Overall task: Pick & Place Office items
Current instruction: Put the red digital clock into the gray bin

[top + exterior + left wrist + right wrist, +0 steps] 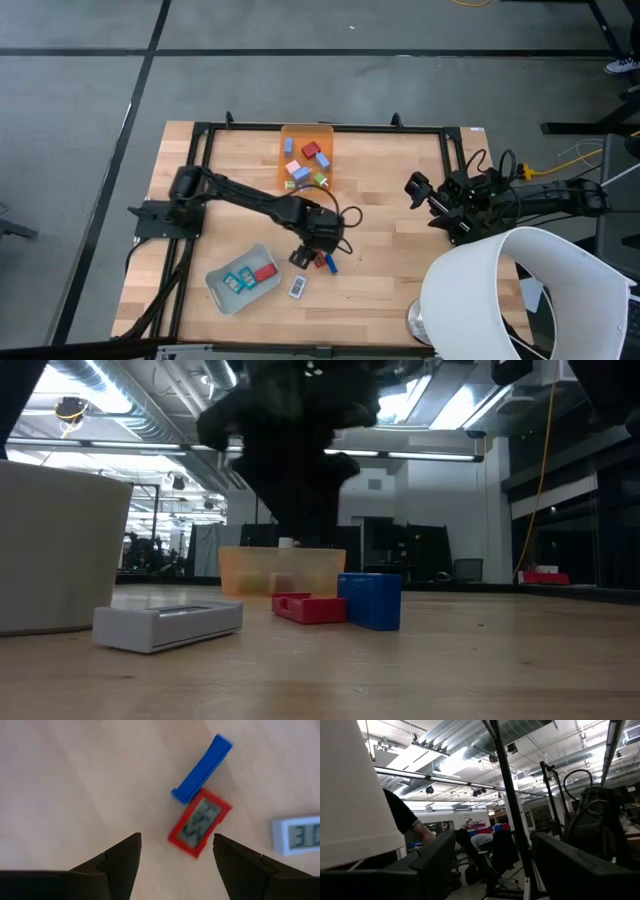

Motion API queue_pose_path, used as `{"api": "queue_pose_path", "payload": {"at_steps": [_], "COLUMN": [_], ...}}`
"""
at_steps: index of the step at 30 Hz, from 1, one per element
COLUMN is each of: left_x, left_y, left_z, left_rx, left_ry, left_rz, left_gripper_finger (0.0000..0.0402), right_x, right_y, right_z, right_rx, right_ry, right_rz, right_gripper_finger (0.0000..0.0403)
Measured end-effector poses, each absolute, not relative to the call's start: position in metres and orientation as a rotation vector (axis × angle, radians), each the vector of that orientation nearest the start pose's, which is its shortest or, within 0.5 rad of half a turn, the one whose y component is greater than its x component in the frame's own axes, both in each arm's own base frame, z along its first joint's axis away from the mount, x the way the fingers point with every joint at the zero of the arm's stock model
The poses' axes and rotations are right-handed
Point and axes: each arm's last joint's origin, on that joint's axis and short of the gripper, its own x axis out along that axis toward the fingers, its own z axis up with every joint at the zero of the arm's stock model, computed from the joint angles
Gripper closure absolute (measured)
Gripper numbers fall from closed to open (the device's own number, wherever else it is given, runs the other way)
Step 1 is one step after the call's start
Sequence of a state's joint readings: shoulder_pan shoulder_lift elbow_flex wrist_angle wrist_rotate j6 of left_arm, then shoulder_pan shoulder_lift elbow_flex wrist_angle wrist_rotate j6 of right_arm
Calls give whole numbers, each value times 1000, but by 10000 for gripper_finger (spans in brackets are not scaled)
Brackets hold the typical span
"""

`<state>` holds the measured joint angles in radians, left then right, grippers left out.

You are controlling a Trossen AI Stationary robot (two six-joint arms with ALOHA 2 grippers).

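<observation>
My left gripper point(176, 839) point(314, 243) hangs open over the table, fingers pointing down. Just ahead of its fingertips lies a flat red piece with a grey face point(200, 822) point(320, 261), and a blue piece point(202, 767) point(330, 264) touches its far end. A white piece with a display point(295, 835) point(297, 287) lies flat nearby. In the low view the red piece point(310, 607), the blue piece point(372, 600) and the white piece point(165, 622) rest on the wood. My right gripper point(492, 865) point(420, 190) waits open at the table's right side, raised.
The orange bin point(290, 133) at the far edge holds several coloured pieces. The pale grey tray point(220, 285) near the left holds teal and red pieces. A large white round object point(500, 290) covers the near right corner. Bare wood lies between the arms.
</observation>
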<state>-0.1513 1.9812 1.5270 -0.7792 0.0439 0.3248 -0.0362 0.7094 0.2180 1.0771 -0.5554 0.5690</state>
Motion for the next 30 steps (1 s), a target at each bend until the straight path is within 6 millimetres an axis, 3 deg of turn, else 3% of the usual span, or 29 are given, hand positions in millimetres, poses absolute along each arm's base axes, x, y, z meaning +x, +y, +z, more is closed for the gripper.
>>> {"api": "queue_pose_path", "payload": {"at_steps": [4,13,30], "left_x": [407,407,414], "left_y": [-63,-65,-70], "left_z": [190,188,153], "left_rx": [352,476,555], "left_ry": [1251,1232,1278], "left_rz": [-435,-535,-595], "left_gripper_finger": [150,103,100], "right_x": [141,141,141], "right_y": [10,10,11], "right_z": [264,264,264], "right_rx": [388,385,379], "right_ry": [-393,-399,-397], "right_rz": [663,665,678], "right_gripper_finger": [142,142,142]}}
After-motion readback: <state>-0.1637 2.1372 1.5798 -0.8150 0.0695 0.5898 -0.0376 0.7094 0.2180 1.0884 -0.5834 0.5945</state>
